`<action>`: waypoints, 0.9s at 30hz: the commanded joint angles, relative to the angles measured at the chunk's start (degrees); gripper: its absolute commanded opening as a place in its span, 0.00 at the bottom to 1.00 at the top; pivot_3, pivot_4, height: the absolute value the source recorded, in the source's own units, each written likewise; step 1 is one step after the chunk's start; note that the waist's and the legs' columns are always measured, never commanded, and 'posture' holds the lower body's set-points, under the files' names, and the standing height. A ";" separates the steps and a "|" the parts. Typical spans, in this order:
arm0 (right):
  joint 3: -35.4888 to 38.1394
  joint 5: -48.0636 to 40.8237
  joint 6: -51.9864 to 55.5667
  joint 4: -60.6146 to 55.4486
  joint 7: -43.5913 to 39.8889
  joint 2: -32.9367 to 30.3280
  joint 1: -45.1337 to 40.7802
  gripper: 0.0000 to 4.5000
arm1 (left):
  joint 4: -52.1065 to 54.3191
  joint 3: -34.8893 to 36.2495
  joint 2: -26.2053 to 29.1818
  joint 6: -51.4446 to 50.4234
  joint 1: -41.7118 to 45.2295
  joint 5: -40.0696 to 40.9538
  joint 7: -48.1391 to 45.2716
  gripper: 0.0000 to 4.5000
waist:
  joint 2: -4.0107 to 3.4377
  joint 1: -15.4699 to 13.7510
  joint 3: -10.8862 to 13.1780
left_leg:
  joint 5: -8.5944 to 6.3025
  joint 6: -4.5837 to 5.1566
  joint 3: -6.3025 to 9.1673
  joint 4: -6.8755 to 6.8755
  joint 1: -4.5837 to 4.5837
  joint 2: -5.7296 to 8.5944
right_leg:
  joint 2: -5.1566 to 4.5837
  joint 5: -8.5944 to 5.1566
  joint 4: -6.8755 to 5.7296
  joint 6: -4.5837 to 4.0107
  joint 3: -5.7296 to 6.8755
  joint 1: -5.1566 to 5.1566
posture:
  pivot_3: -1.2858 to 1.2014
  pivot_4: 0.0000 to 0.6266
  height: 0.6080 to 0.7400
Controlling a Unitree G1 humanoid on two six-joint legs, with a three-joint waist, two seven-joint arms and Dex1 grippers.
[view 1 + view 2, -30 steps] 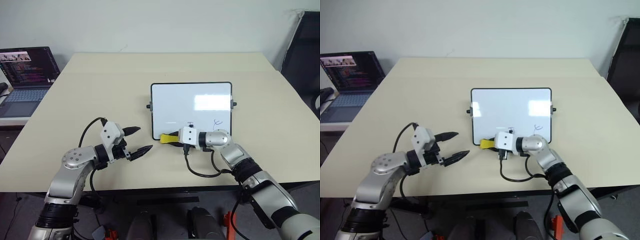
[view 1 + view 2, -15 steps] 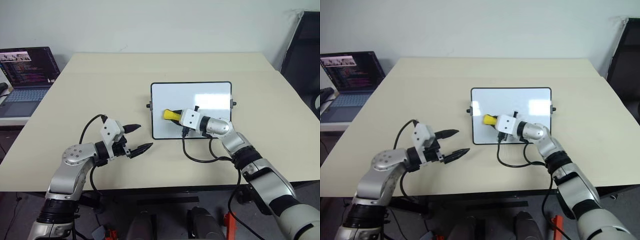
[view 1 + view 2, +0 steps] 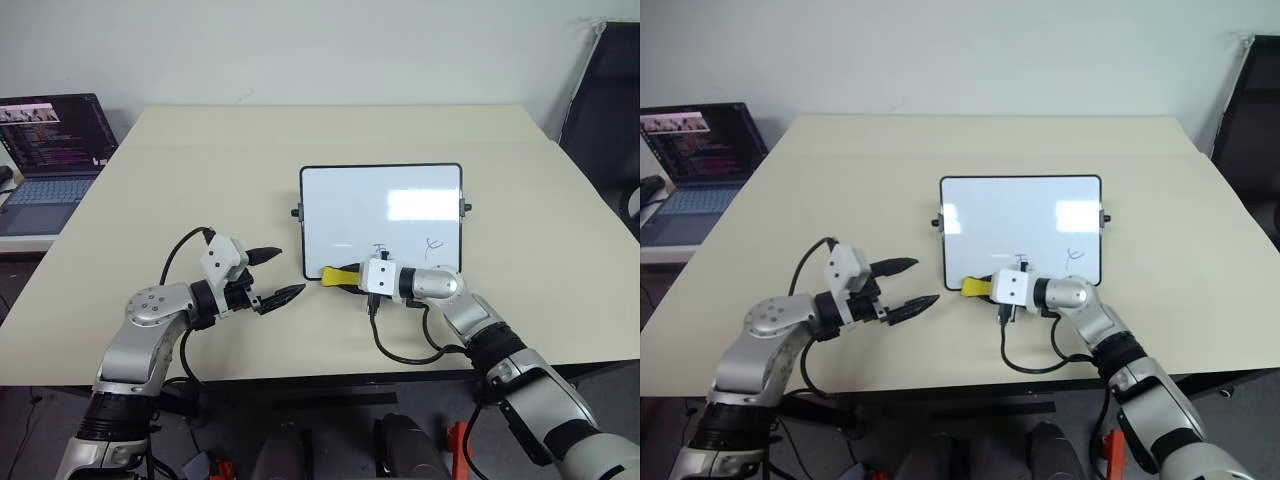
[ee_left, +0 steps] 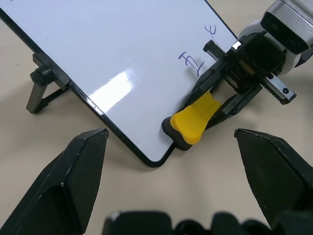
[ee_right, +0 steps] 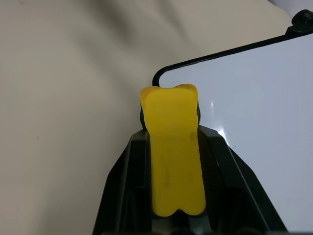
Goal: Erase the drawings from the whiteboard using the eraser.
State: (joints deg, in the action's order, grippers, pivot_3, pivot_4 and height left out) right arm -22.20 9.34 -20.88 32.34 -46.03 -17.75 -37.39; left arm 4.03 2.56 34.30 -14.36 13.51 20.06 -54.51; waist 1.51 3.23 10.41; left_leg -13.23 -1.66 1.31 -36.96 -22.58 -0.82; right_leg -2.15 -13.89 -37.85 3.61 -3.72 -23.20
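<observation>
Your right gripper (image 3: pixel 345 277) pinches the eraser (image 3: pixel 338 274) at the whiteboard's (image 3: pixel 381 215) lower-left corner — left gripper (image 3: pixel 277 275) gapes empty, lower left.

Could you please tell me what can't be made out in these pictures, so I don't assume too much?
- Drawings: too small in the eye views to read.
- Laptop: cut off by the picture's edge.
</observation>
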 commanded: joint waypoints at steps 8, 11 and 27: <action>14.28 -20.04 29.95 -40.08 -6.23 -10.96 7.18 0.21 | 0.32 -0.28 0.01 1.04 2.32 0.66 -1.02 1.00 | -0.01 -0.69 0.09 | -0.09 -0.09 0.15 0.06 -0.33 -0.02 | -0.01 -0.09 0.13 -0.02 0.19 -0.20 | 0.52 0.24 1.00; 19.93 -25.06 38.25 -45.69 -7.35 -16.98 9.57 0.21 | 1.16 -0.51 -0.12 0.05 3.23 1.48 -1.57 1.00 | 0.00 -1.15 0.10 | -0.12 -0.12 0.13 0.06 -0.36 -0.01 | -0.03 -0.15 0.16 -0.02 0.20 -0.20 | 0.52 0.24 1.00; 39.33 -25.66 39.55 -41.78 -11.20 -37.82 31.45 0.21 | 0.18 -0.79 4.94 -2.95 7.88 1.29 -6.89 1.00 | 0.08 -0.99 0.17 | -0.16 -0.11 0.02 0.11 -0.33 -0.02 | -0.02 -0.40 0.42 0.23 0.16 -0.10 | 0.52 0.24 1.00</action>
State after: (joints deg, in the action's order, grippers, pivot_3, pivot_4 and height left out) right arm 15.21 -15.54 20.10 -7.86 -56.42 -54.73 -6.04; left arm 3.64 0.84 38.34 -17.34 21.37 20.44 -60.86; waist 1.59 2.24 10.57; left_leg -13.39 -1.77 1.33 -36.85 -22.91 -0.84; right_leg -2.18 -14.30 -37.44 3.85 -3.56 -23.30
